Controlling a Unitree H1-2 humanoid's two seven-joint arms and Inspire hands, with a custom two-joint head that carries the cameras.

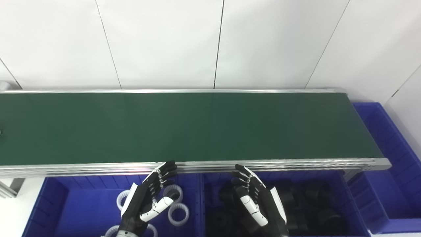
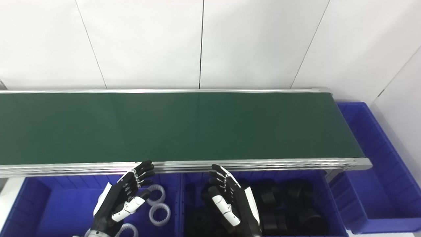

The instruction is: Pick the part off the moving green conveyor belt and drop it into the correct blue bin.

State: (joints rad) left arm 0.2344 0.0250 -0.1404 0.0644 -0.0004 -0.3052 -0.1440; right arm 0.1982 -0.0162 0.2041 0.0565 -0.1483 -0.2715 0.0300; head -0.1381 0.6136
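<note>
Right now the green conveyor belt (image 1: 184, 126) carries no part that can be seen. Both hands hover empty with fingers spread: the left hand (image 1: 148, 197) over the left blue bin (image 1: 75, 207) holding white toothed rings (image 1: 178, 214), the right hand (image 1: 258, 202) over the middle blue bin (image 1: 353, 210) of black parts (image 1: 324, 219) (dark, hard to make out). A third blue bin (image 1: 394, 171) sits at the belt's right end.

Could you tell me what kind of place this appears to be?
Probably a factory-style parts-sorting station: a long green conveyor belt in an aluminium frame, blue bins below it holding white toothed rings and black parts separately, against plain white wall panels.
</note>
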